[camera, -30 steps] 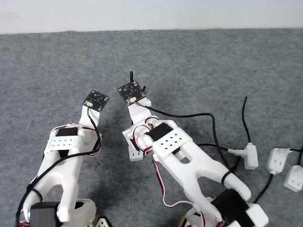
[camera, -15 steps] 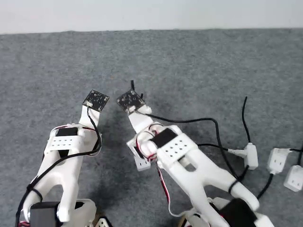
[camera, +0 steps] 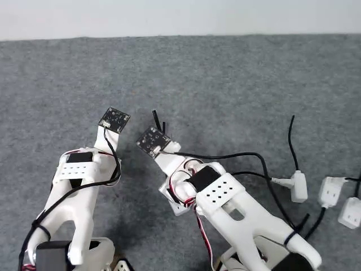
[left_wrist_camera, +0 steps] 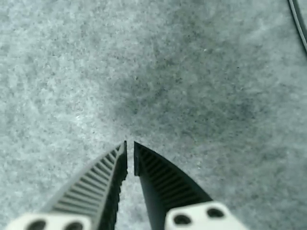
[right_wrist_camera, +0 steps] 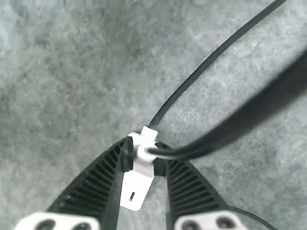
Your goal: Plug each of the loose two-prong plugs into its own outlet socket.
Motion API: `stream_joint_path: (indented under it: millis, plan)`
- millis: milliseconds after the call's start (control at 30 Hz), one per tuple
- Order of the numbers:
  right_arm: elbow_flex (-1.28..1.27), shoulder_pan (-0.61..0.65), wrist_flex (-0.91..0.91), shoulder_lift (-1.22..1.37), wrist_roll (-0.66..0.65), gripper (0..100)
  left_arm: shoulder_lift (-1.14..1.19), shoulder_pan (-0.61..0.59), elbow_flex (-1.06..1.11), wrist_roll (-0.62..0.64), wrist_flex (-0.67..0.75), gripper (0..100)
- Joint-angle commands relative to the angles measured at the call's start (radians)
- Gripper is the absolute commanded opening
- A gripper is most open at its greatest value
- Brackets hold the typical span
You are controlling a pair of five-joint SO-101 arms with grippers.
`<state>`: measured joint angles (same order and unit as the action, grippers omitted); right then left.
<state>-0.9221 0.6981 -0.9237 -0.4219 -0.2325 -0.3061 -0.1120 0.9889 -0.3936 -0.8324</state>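
The grey felt mat (camera: pixel 237 79) runs to a pale wall strip (camera: pixel 180 17) at the far edge, with wide bare room beyond both arms. The left arm (camera: pixel 73 192) stands at the left, and the left gripper (left_wrist_camera: pixel 130 145) is pressed together on nothing above bare felt. The right arm (camera: pixel 231 197) lies just beside it. The right gripper (right_wrist_camera: pixel 143 146) pinches a white connector (right_wrist_camera: pixel 135 184), whose black cord (right_wrist_camera: pixel 206 60) trails off across the felt. Near the mat's right edge, well apart from both grippers, lie a corded white plug (camera: pixel 298 187) and two white socket blocks (camera: pixel 330 191) (camera: pixel 351 213), close together.
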Motion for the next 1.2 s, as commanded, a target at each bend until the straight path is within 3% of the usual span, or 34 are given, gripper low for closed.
stream_joint_path:
  millis: [0, 133, 467, 567, 767, 900, 1167]
  plan:
    - [-0.172, -0.007, -0.082, 0.031, -0.031, 0.8, -0.026, -0.008, -0.059, 0.011, 0.021, 2]
    - [-0.213, -0.019, -0.120, 0.031, -0.160, 0.8, -0.025, -0.006, -0.059, 0.011, 0.021, 2]
    - [-0.236, -0.266, -0.188, 0.033, -0.370, 0.8, -0.025, -0.003, -0.059, 0.011, 0.021, 2]
    - [-0.242, -0.291, -0.205, 0.027, -0.422, 0.9, -0.023, -0.002, -0.059, 0.011, 0.023, 2]
    - [-0.213, -0.325, -0.185, 0.021, -0.348, 0.9, -0.021, 0.000, -0.061, 0.011, 0.023, 2]
    - [-0.123, -0.331, -0.151, 0.022, -0.230, 0.8, -0.021, 0.000, -0.062, 0.011, 0.023, 2]
    - [0.009, -0.367, -0.159, 0.025, -0.203, 0.8, -0.021, 0.000, -0.062, 0.011, 0.023, 2]
